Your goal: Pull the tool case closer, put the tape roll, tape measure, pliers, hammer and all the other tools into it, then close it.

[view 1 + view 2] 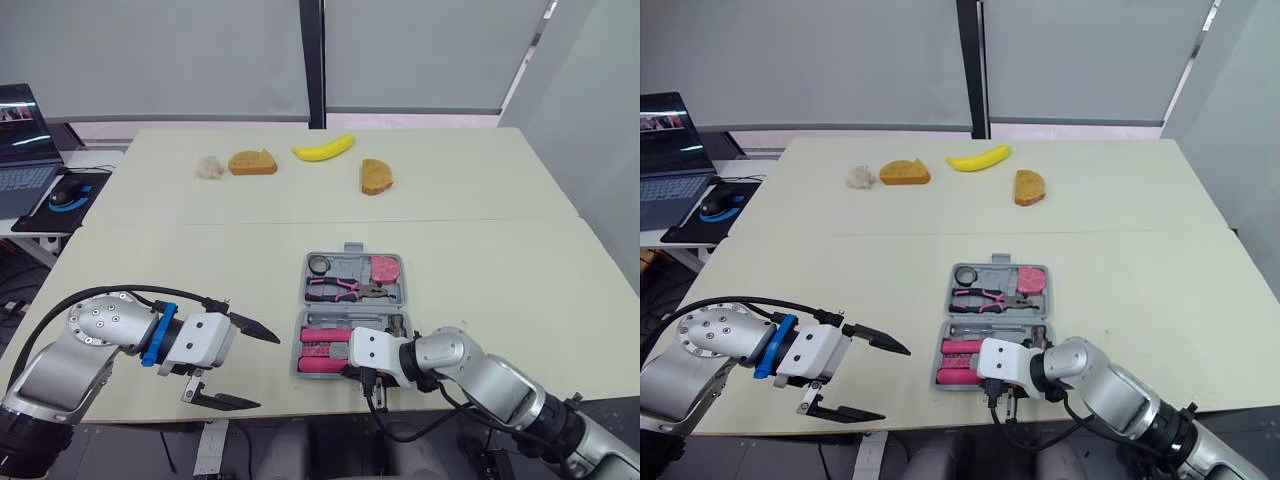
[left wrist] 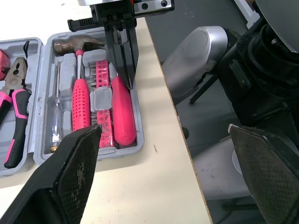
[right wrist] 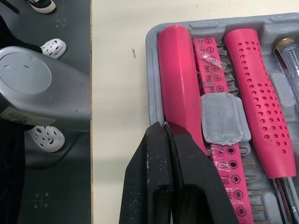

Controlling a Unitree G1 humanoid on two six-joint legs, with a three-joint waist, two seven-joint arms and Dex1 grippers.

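Observation:
The grey tool case lies open near the table's front edge. Its far half holds the tape roll, a pink tape measure and pink-handled pliers. The near half holds the hammer, a pink screwdriver, a bit strip and a clear-handled screwdriver. My right gripper is shut with nothing between its fingers, its tips resting at the pink screwdriver handle's near side. My left gripper is open, hovering at the table's front edge, left of the case and apart from it.
At the far side of the table lie a banana, two bread pieces and a white crumpled lump. A laptop and a mouse sit on a side desk at the left. The table edge runs just below the case.

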